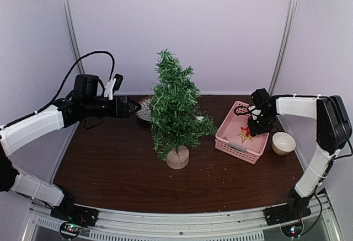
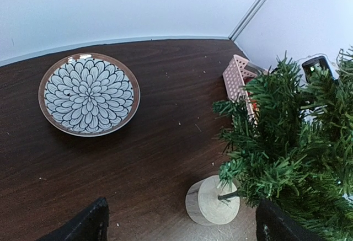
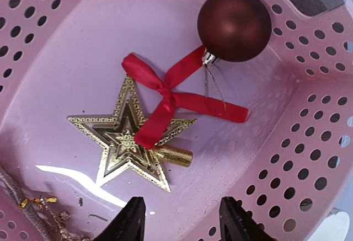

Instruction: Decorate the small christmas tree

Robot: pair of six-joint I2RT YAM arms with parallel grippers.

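Stump down, the small christmas tree (image 1: 174, 108) is standing mid-table. Right of it a pink basket (image 1: 237, 150) is holding gold star (image 3: 129, 139), red bow (image 3: 165, 97) and dark red ball (image 3: 234, 25) — right gripper (image 3: 183, 221) hanging above, jaws spread. Left of the tree the left gripper (image 1: 134, 107) is gaping wide; patterned plate (image 2: 88, 93) is lying behind.

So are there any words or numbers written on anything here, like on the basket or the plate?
No, there are none to read.
The pink basket is plain with holes only.
The gold star, red bow and dark red ball carry no writing.
The plate has a petal pattern, not letters.
The white bowl has small dark marks too tiny to make out, and the tree shows no tag.
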